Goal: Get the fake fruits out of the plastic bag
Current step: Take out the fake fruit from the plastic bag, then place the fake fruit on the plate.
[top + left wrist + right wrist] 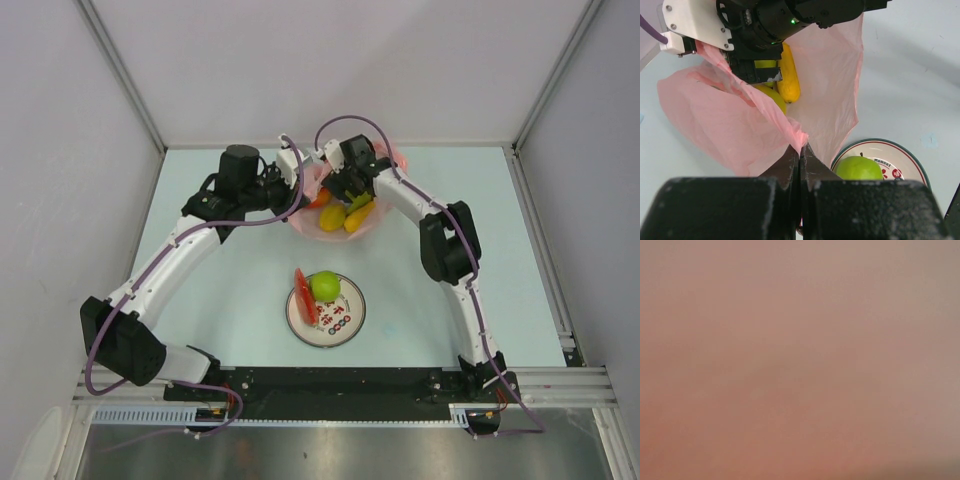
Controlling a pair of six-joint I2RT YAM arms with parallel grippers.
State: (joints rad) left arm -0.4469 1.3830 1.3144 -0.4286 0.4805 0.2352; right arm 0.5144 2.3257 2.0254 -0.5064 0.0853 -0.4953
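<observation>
**Bag rim pinched on the left, right jaws wide among the fruit**

The left gripper [800, 150] is seen clenched tight, and the rim of the thin, crinkly, translucent pink-red plastic bag [715, 125] is pinched between its two black fingers. The bag's mouth is held up and open by that grip. The bag itself is found at the far middle of the pale table [230, 300], between the two wrists.

Inside the mouth, the right gripper [760, 70] is lowered among the fruit with its jaws spread wide. Something green shows between them, but no grasp on it can be made out. The right wrist view is filled entirely with blurred pink film.

Just beside those jaws, a glossy yellow plastic banana [788, 75] is seen lying inside the bag. A rounded yellow plastic lemon [774, 97] is tucked against it, partly veiled by the film. A small orange plastic piece [320, 198] is glimpsed at the bag's left side.

Nearer the arm bases, well apart from the bag, a round white plate with a dark green rim and red print [912, 159] is set on the table. On it a green plastic apple [858, 169] is resting, and a red plastic watermelon slice [302, 290] lies at the apple's left.
</observation>
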